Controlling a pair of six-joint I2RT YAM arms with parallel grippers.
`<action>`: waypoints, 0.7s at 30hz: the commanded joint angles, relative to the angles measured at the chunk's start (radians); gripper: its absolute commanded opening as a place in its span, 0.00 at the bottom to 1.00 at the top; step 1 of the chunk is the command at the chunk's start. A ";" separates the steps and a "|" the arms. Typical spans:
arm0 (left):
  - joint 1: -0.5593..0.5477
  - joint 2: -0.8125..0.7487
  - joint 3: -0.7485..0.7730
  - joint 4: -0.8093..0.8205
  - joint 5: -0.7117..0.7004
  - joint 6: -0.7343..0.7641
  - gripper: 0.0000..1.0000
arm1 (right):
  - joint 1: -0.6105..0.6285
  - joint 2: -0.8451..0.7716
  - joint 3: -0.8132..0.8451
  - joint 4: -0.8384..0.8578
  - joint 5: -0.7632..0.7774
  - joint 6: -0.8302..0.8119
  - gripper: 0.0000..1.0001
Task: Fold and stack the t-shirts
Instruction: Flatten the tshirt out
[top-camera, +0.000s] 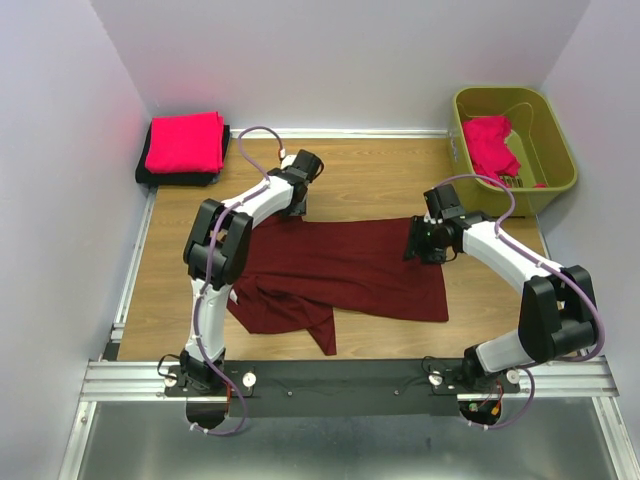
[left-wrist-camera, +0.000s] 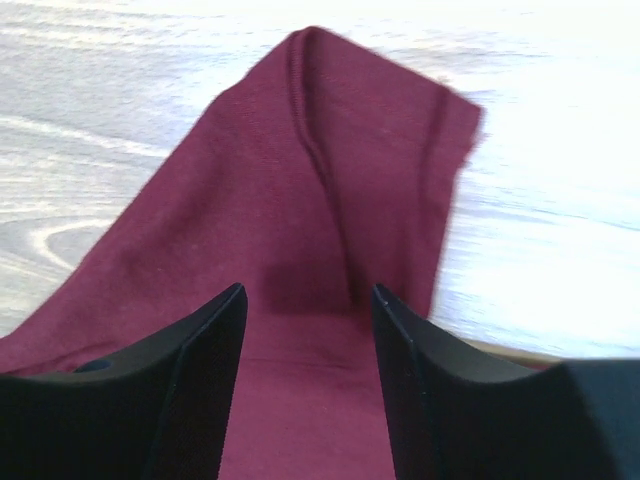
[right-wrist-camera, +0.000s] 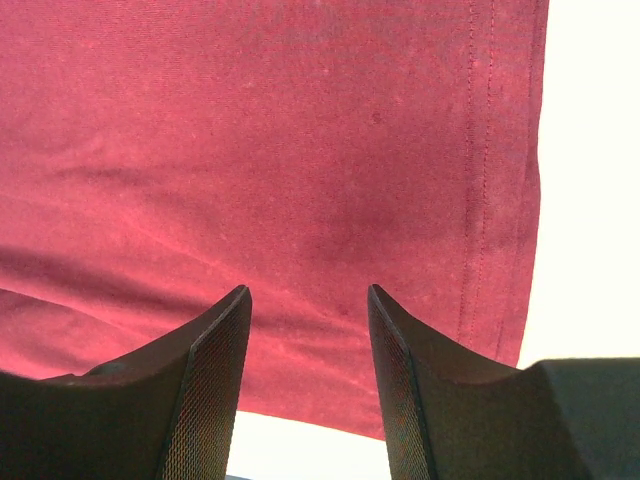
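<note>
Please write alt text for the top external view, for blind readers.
A dark maroon t-shirt lies unfolded on the table, the left tool and right tool at its far edge. Folded shirts sit far-left; a green bin far-right.

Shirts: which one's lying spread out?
The maroon shirt, spread flat in the middle. The pink shirt at the far left lies folded on a black shirt; a second pink shirt is bunched in the bin.

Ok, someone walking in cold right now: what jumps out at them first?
The dark maroon t-shirt sprawled across the middle of the table, its near left part bunched. Then the bright pinkish-red shirt folded on a black shirt in the far left corner, and another red shirt crumpled in the olive bin far right.
</note>
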 joint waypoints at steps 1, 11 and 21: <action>0.000 0.027 0.016 -0.008 -0.090 0.006 0.57 | 0.000 -0.012 -0.016 0.025 -0.006 -0.009 0.58; 0.000 0.053 0.012 0.035 -0.043 0.020 0.56 | -0.001 -0.003 -0.021 0.034 -0.004 -0.011 0.58; 0.000 0.070 0.015 0.051 -0.023 0.027 0.47 | -0.001 0.006 -0.024 0.039 -0.003 -0.014 0.58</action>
